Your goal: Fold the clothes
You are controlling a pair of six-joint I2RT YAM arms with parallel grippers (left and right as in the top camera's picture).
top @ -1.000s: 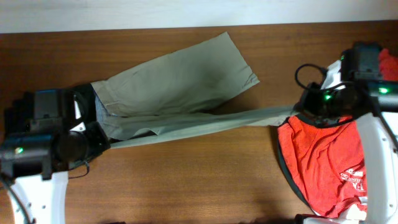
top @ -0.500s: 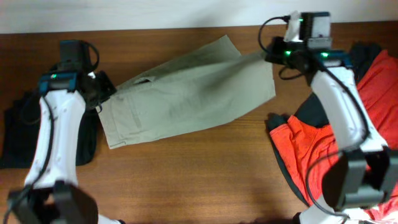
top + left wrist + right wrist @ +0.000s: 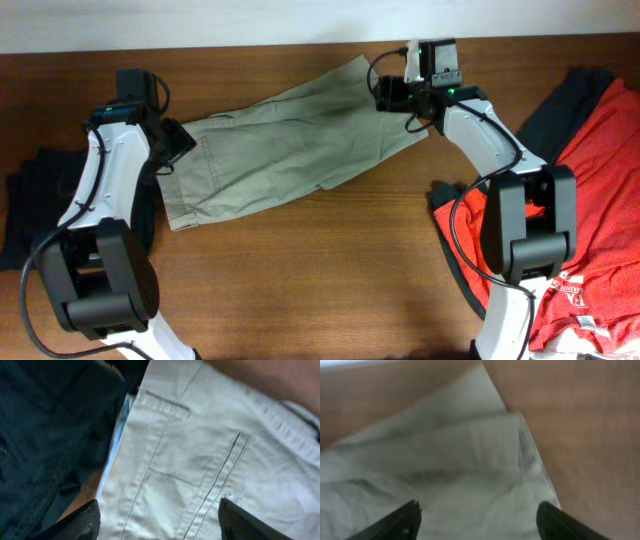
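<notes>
Along the far edge of the bench, overhead view: the khaki trousers (image 3: 290,140) lie doubled leg upon leg, waistband toward the left edge and hems toward the right. The left gripper (image 3: 168,140) sits at the waistband end and the right gripper (image 3: 392,96) at the hem end, presumably so that both ends can be handled together for the next fold. A red T-shirt (image 3: 590,190) is heaped at the right edge over a dark garment (image 3: 560,100). More dark clothing (image 3: 25,210) lies at the left edge. These appear to be kept out of the working area.

Left wrist view: the fingers (image 3: 75,522) stand well apart above the waistband and pocket seam, gripping nothing. The dark clothing (image 3: 50,420) borders the trousers on one side.

Right wrist view: the fingers (image 3: 565,520) are likewise spread and empty over the stacked hem corner, with bare bench (image 3: 580,420) beyond. The layers sit slightly offset there, so the corner probably wants squaring.
</notes>
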